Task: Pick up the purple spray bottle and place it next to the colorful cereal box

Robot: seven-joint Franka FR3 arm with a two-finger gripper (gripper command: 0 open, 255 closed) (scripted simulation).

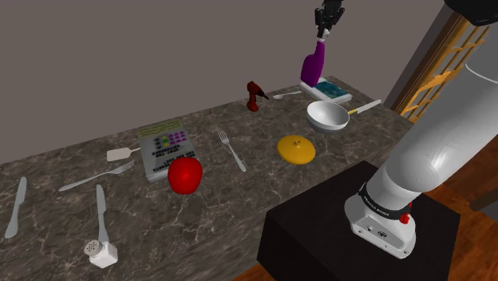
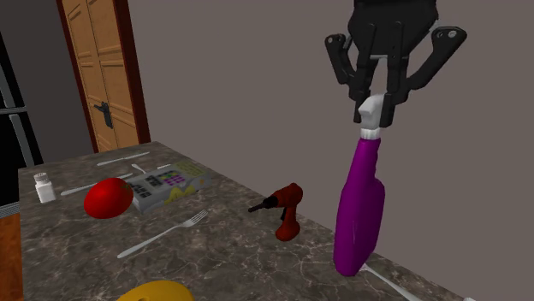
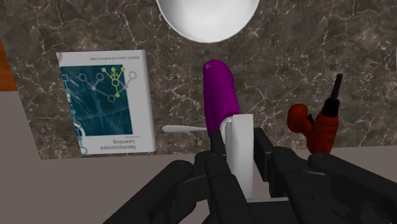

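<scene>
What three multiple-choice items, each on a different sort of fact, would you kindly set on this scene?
1. What sits right beside the cereal box? A. white bowl B. red round fruit C. book
2. What colour is the drill? A. blue B. red C. yellow
3. How is the purple spray bottle? A. lying flat B. standing in a bowl C. clasped at its white head by the gripper
Answers: 1 B, the fruit sits at the box's corner; 2 B, its body is red; 3 C, it hangs from the shut gripper.
</scene>
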